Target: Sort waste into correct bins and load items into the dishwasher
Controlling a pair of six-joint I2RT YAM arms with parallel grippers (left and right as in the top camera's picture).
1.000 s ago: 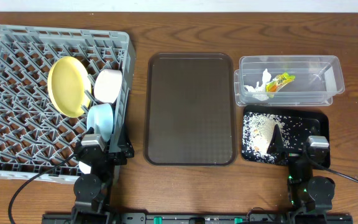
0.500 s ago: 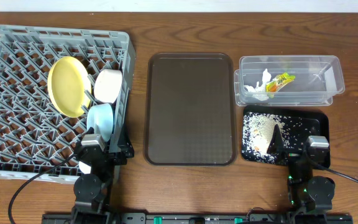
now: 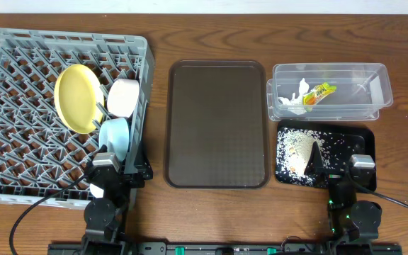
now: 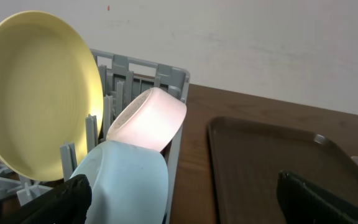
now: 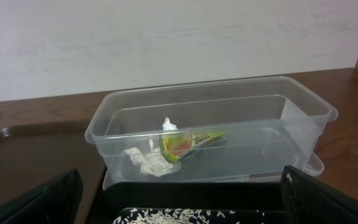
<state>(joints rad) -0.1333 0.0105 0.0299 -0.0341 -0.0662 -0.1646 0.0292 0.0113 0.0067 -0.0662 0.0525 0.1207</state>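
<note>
The left fingers [image 4: 319,198] and right fingers [image 5: 39,200] are spread, empty. The light-blue bowl [image 4: 129,180] leans at the edge of the dish rack [image 4: 173,78]; a nudge might topple it out.

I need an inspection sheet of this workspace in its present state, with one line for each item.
surface: brown wooden table.
job's things: yellow plate, white bowl and light-blue bowl stand in the grey dish rack; snack wrapper and white paper lie in the clear tub; rice crumbs lie in the black tray; chopsticks not seen.
clutter: dark brown tray between rack and bins.
grippers: left gripper and right gripper both have fingers apart, holding nothing.
cables: black cables loop at the near edge beside both arm bases.
surroundings: pale wall behind the table.
</note>
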